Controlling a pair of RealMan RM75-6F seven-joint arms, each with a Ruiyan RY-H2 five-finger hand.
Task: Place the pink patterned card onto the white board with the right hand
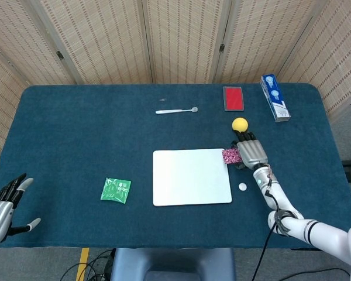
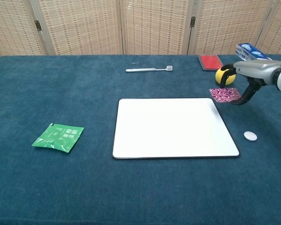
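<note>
From the head view, the right hand (image 1: 250, 152) is holding the pink patterned card (image 1: 230, 156) by its right edge, fingers closed on it. The card is hanging just at the right border of the white board (image 1: 191, 176), perhaps overlapping that border slightly. A yellow ball (image 1: 240, 123) is sitting close behind the hand, and a small white disc (image 1: 242, 187) is lying on the cloth just right of the board. Far off at the lower left corner, the left hand (image 1: 3, 205) is idling with fingers spread, gripping nothing.

From the chest view, the right hand (image 2: 246, 83) is pinching the card (image 2: 225, 94) between thumb and fingers at its far right edge, and the card is riding lifted off the blue tablecloth (image 2: 61, 84), roughly level, beside the board's (image 2: 173, 126) top right corner. The yellow ball (image 2: 225, 76) is lying partly behind the hand. The left hand is not showing here.

The card is looking thin, light and flat, probably slightly flexible, so an edge pinch seems the right hold. It is likely slick, and could slip or flutter if the pinch is loosened before it is lying flat over the board.
</note>
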